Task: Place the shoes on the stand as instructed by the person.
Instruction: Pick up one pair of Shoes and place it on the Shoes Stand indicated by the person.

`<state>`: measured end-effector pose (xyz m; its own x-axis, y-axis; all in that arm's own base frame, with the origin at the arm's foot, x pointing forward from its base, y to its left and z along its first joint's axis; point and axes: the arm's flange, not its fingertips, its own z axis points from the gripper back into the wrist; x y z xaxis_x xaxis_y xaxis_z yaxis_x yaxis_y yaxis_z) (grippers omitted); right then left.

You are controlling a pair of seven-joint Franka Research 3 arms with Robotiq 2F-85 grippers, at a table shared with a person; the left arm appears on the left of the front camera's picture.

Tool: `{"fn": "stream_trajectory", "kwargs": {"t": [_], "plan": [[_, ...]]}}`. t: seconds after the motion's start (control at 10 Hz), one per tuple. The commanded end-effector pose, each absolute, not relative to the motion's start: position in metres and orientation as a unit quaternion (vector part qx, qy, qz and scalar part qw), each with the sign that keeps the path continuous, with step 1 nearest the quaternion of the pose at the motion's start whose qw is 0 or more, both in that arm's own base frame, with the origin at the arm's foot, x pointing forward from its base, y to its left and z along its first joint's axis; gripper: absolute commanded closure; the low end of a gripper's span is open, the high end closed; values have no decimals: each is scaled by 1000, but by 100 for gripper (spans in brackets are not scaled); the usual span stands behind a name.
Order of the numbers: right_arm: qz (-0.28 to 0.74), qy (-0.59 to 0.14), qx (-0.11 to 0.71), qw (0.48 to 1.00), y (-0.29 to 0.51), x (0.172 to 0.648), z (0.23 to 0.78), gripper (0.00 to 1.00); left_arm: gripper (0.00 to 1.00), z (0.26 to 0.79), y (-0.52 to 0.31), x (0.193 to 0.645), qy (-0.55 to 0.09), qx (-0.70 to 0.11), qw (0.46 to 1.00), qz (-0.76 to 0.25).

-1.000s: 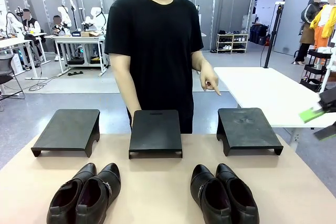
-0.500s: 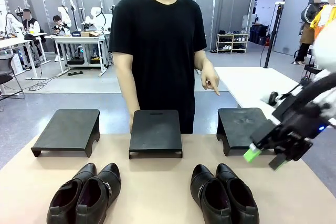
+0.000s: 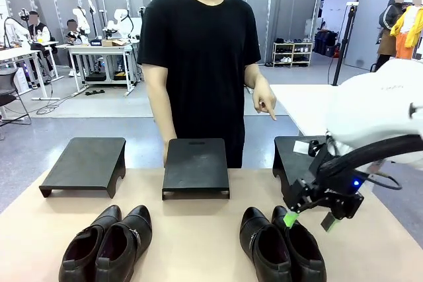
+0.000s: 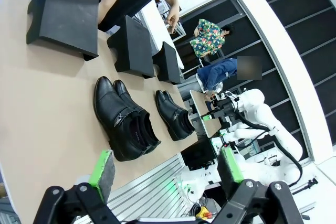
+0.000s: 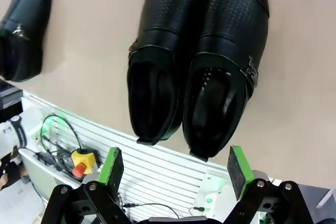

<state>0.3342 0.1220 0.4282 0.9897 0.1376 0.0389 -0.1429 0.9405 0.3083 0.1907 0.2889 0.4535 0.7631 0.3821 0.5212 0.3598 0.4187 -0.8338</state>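
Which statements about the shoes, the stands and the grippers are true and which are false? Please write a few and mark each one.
1. The left pair and the right pair are on the table, not on a stand. True.
2. The right gripper is shut on a shoe. False: it is open, above the right pair.
3. The person's hand points at the left stand. False: it points down toward the right stand.
4. The left gripper is open and holds nothing. True.
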Motion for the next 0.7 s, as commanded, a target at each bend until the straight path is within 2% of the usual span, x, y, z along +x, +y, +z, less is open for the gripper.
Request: {"fn": "stream_trajectory", "kwargs": {"t": [0.0,0.6], "plan": [[46,-7,119,992,137,332,403,0,0,454,291,190,-352,-543,763,-2],[40,-20,78,996,159,342,364,0,0,454,291,190,-352,-543,763,-2]]}}
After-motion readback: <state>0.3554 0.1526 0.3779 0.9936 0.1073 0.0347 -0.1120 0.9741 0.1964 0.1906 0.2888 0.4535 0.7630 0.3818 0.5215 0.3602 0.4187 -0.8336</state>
